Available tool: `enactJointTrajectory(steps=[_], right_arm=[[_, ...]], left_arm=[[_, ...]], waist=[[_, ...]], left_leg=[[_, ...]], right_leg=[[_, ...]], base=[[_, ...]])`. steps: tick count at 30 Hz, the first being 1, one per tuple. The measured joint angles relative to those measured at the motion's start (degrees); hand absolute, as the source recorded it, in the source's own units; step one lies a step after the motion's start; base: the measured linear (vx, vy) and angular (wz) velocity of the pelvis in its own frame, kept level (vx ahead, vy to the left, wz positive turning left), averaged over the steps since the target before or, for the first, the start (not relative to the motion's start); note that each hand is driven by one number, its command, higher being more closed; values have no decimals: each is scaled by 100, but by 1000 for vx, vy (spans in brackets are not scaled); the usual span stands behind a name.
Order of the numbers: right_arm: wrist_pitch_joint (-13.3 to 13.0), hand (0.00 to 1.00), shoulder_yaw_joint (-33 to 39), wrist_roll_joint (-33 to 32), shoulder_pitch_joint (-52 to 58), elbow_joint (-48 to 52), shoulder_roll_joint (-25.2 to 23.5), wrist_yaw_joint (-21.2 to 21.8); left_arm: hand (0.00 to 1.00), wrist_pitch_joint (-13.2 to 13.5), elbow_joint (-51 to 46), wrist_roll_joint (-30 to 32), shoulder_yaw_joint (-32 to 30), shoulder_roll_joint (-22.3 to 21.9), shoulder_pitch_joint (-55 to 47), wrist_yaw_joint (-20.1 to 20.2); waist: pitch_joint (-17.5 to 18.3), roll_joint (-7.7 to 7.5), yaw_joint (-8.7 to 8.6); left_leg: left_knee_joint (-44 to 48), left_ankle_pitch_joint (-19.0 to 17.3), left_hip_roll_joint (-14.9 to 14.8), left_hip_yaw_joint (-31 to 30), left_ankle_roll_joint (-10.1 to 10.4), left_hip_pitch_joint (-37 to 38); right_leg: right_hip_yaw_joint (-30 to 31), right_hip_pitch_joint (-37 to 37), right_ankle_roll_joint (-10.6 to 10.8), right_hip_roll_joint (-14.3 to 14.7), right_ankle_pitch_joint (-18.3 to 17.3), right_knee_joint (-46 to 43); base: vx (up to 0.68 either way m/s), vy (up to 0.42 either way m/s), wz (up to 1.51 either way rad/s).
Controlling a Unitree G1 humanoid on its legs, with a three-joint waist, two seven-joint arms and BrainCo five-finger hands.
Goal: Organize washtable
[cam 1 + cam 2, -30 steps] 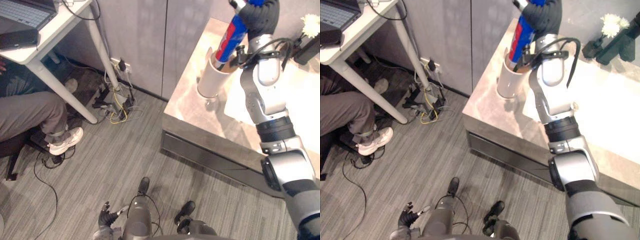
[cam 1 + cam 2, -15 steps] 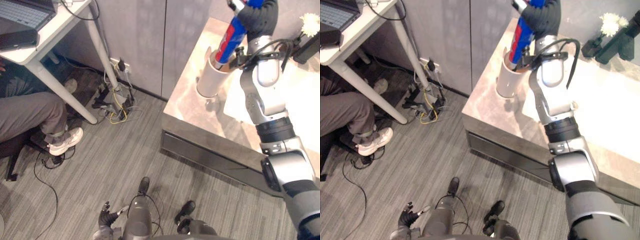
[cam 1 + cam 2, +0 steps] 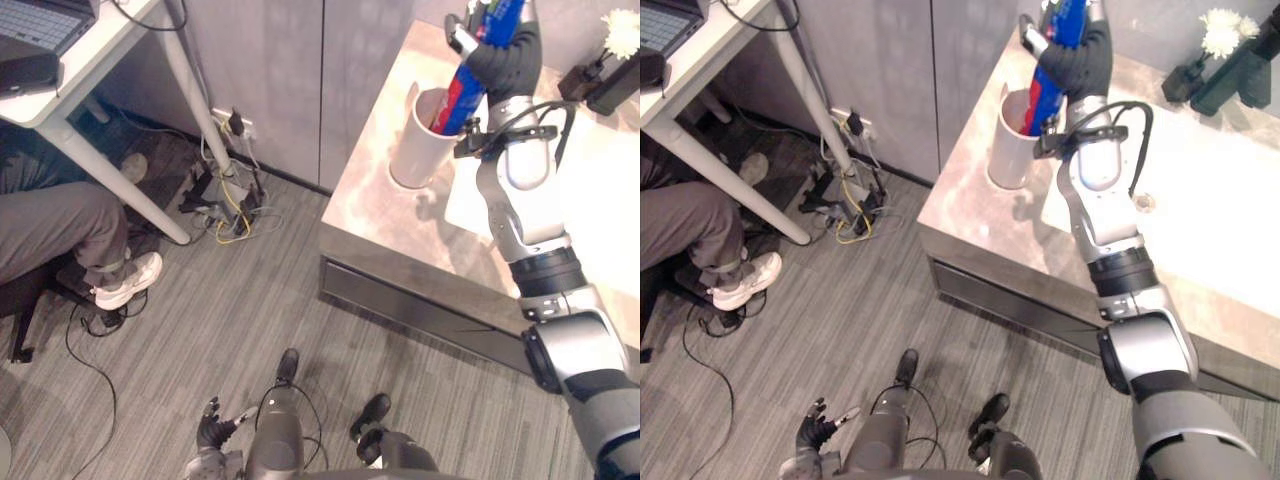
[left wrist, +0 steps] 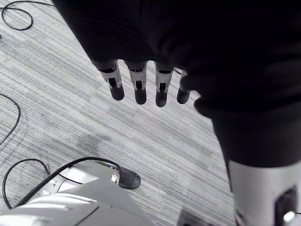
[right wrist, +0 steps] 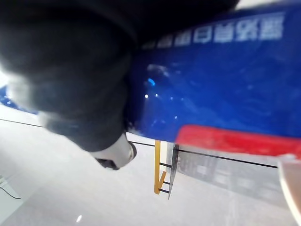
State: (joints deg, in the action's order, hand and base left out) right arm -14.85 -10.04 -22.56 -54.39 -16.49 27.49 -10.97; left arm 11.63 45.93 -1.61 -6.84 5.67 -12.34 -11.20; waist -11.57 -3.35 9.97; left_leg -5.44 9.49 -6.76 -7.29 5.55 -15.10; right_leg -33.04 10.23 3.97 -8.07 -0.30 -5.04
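A blue and red tube (image 3: 462,88) stands tilted with its lower end inside a white cup (image 3: 413,145). The cup is upright on the left corner of the stone washtable (image 3: 380,212). My right hand (image 3: 506,56) is shut on the tube's upper part, just above the cup's rim. The right wrist view has the tube (image 5: 211,84) pressed against the dark cover of that hand. My left hand (image 3: 211,436) hangs low over the carpet, and its fingers (image 4: 136,89) are relaxed and hold nothing.
A white basin (image 3: 1205,205) lies to the right of the cup. A white flower (image 3: 1218,30) and a dark bottle (image 3: 1243,72) stand at the back of the washtable. A white desk (image 3: 75,95) with a seated person's leg (image 3: 60,225) is at the left, with cables (image 3: 228,205) by the wall.
The whole picture has shifted as the camera moved. My right hand has come down closer to the cup, and the tube reaches deeper into it.
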Motion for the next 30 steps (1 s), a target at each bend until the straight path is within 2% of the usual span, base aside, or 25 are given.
enactJointTrajectory(steps=[30], right_arm=[[4, 100, -2, 4, 110, 171, -4, 8]], left_arm=[[0, 16, -134, -3, 42, 4, -2, 2]], waist=[[-179, 26, 4]], left_leg=[[2, 6, 45, -9, -8, -56]], right_leg=[[39, 213, -5, -112, -179, -374]], base=[[1, -2, 0]])
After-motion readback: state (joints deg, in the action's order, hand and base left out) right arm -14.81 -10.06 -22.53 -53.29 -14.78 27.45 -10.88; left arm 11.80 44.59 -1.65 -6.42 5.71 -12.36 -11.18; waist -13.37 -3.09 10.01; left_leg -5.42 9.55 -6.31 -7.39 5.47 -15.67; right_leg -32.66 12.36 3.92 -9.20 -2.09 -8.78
